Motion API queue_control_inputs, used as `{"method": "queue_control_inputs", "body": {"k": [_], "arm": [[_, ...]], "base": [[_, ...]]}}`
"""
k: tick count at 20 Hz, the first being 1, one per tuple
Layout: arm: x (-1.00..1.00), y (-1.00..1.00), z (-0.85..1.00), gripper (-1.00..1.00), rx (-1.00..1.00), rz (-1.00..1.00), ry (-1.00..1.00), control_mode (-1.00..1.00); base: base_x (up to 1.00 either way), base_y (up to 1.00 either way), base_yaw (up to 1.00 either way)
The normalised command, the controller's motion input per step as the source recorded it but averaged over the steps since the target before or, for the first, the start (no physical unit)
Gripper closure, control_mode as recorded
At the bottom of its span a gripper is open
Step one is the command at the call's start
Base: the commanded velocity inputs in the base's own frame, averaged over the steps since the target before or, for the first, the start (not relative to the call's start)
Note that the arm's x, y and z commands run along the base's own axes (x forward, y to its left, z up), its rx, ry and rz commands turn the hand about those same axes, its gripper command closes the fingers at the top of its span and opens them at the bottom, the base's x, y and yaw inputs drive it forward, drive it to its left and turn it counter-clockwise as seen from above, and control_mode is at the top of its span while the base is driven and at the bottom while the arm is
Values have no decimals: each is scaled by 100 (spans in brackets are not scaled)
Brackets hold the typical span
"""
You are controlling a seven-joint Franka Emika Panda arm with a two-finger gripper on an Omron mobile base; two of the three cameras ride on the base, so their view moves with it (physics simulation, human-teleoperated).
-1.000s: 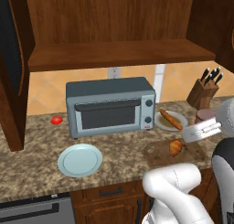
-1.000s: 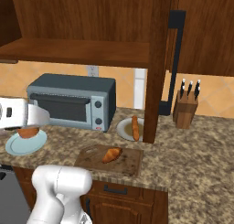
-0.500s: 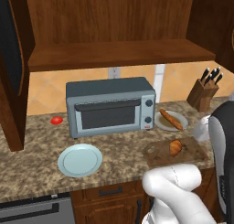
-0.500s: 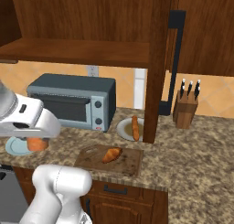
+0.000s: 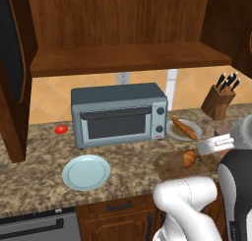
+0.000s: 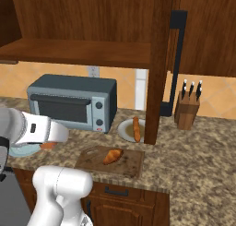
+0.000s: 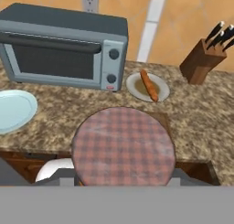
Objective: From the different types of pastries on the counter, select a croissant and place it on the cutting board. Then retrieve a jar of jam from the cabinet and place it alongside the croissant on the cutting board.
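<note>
The small cylindrical jar of jam [image 7: 123, 147], with a pink-and-red checked lid, is off the cabinet shelf and in the air at the front edge of the speckled brown-grey granite surface [image 5: 34, 176]. It touches nothing on the surface. The tool [image 6: 48, 144] pinches it; in the right base view a sliver of the orange jar shows under the white hand. In the hand view the lid covers the fingertips and most of the board behind it.

The flat dark brown wooden cutting board [image 5: 167, 165] lies near the front edge of the surface. The small golden-brown croissant [image 5: 189, 159] rests on it.

Behind the board, toward the back wall, a longer orange-brown baguette-like stick [image 5: 183, 128] lies on a small round white plate [image 7: 132, 86]. A grey-blue toaster oven [image 5: 118, 114] stands beside that plate at the back edge. A round light blue plate [image 5: 86, 172] sits in front of the oven, near the front edge. A wooden knife block [image 5: 219, 100] stands at the back right, and a small red round object [image 5: 61, 129] lies at the back left. The wide shelf of the dark reddish-brown wooden cabinet [image 5: 128, 58] runs above.
</note>
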Motion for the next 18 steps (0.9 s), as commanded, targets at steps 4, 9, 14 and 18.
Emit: {"method": "queue_control_inputs", "body": {"k": [4, 9, 14, 18], "arm": [[42, -32, -35, 100, 0, -2, 9, -100], [11, -27, -43, 100, 0, -1, 12, -100], [0, 0, -60, 100, 0, 0, -4, -100], [0, 0, -61, 100, 0, 0, -13, -100]], "base": [[0, 0, 0], [0, 0, 0], [0, 0, 0], [0, 0, 0]]}}
